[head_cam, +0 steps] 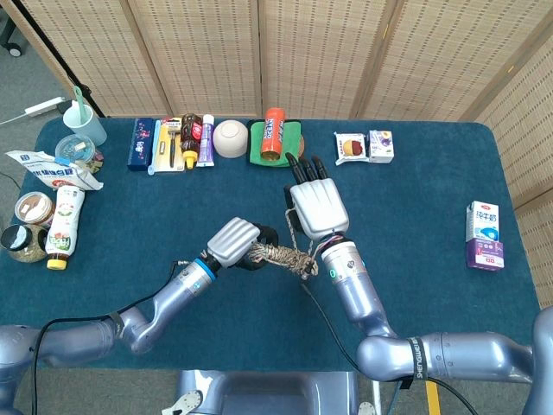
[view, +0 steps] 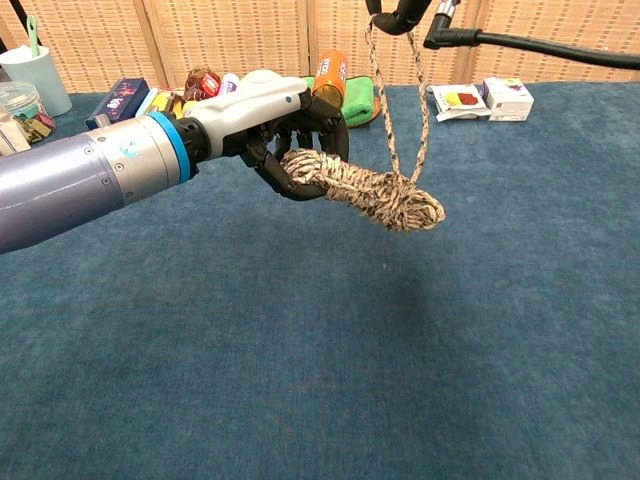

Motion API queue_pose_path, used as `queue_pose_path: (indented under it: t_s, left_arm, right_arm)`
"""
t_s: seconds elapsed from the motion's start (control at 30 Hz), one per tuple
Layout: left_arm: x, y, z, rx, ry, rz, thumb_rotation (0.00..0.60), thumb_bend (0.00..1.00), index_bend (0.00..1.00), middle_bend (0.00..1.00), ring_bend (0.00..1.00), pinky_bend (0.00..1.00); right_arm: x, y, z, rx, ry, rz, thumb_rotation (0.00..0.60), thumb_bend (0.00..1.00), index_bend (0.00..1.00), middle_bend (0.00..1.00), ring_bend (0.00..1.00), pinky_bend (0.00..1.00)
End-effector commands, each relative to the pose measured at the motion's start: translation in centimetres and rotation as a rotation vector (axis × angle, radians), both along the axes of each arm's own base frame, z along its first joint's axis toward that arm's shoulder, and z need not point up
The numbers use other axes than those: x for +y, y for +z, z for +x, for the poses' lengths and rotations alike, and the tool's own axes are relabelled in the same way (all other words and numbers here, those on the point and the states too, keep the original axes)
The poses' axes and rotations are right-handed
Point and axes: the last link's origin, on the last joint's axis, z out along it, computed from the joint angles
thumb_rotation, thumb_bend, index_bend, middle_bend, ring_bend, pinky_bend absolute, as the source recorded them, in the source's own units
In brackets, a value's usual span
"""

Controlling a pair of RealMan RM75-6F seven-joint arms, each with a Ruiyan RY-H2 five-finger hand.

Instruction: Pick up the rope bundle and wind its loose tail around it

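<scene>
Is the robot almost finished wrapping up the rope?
Not quite. The left hand already holds the rope bundle up off the table. The right hand is lifting the loose tail in a loop above it. That loop must be wound down around the bundle.

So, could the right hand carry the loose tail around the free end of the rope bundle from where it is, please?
Probably yes: the right hand holds the loose tail taut above the rope bundle, whose far end juts clear of the left hand.
</scene>
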Motion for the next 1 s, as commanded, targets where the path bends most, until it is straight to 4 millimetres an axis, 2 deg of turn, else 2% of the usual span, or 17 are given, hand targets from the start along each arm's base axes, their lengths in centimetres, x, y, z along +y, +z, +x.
queue_pose_path:
  t_s: [0.03, 0.4, 0.7, 1.0]
  left_arm:
    - [-0.3, 0.3, 0.0, -0.002, -0.009, -0.017, 0.600, 0.35, 0.73, 0.53, 0.53, 0.64]
    - [-0.7, 0.8, 0.2, -0.025, -0.010, -0.053, 0.600, 0.35, 0.73, 0.53, 0.53, 0.64]
    - [-1.1, 1.5, 0.6, -0.062, -0.016, -0.067, 0.600, 0.35, 0.73, 0.53, 0.53, 0.64]
    - [-1.3, 2.4, 1.6, -0.135, -0.013, -0.075, 0.600, 0.35, 0.73, 0.53, 0.53, 0.64]
  right_arm:
    - [-1.2, 0.0, -0.3, 0.067, 0.008, -0.045, 0.600, 0.53, 0.71, 0.00, 0.00, 0.00]
    - [-3.0, -0.7, -2.1, 0.177, 0.058, -0.061, 0.600, 0.53, 0.71, 0.00, 0.00, 0.00]
    - [-5.1, -1.9, -4.8, 0.218, 0.045, -0.067, 0.600, 0.53, 0.69, 0.00, 0.00, 0.00]
    - [-5.3, -3.3, -7.1, 0.213, -0.017, -0.010, 0.600, 0.53, 0.68, 0.00, 0.00, 0.00]
